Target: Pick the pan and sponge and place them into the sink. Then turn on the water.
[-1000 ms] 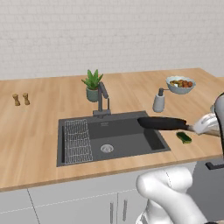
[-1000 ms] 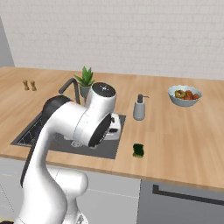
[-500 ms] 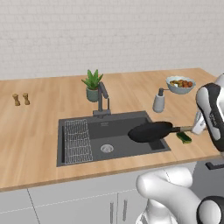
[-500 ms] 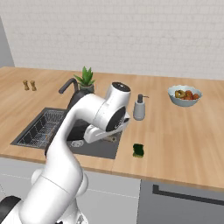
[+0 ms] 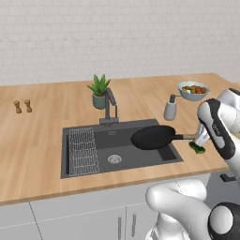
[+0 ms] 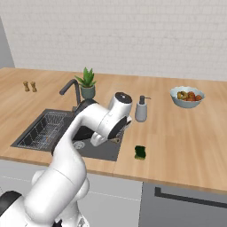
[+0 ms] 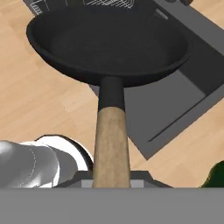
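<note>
1. The round black frying pan with a straight light wooden handle (image 5: 153,137) is held up over the right part of the large dark grey recessed sink basin (image 5: 93,161), not resting on the basin floor; the handle points right, toward the arm.
2. Hand view: the pan (image 7: 109,41) sits roughly level, with the handle running down to the bottom edge; part of the sink (image 7: 192,87) lies beneath and beside it.
3. The two-finger gripper (image 5: 200,137) is at the far end of the handle. The finger tips are hidden under the handle, so the gap cannot be read; it appears closed on the handle, since the pan is carried clear of any support.
4. The small dark green sponge block (image 6: 140,152) lies on the wooden counter (image 6: 177,146) just right of the sink's right edge, near the counter front. In the left base view the sponge (image 5: 197,148) shows just below the gripper.
5. The dark grey tap (image 5: 110,107) stands behind the basin; the wire rack (image 5: 83,151) lies in the basin's left part; the round steel drain (image 5: 114,159) is near the middle.
6. Behind the sink: a spiky green potted plant (image 5: 99,91); to the right, a grey soap dispenser (image 5: 170,108) and a bowl of fruit (image 5: 193,90).
</note>
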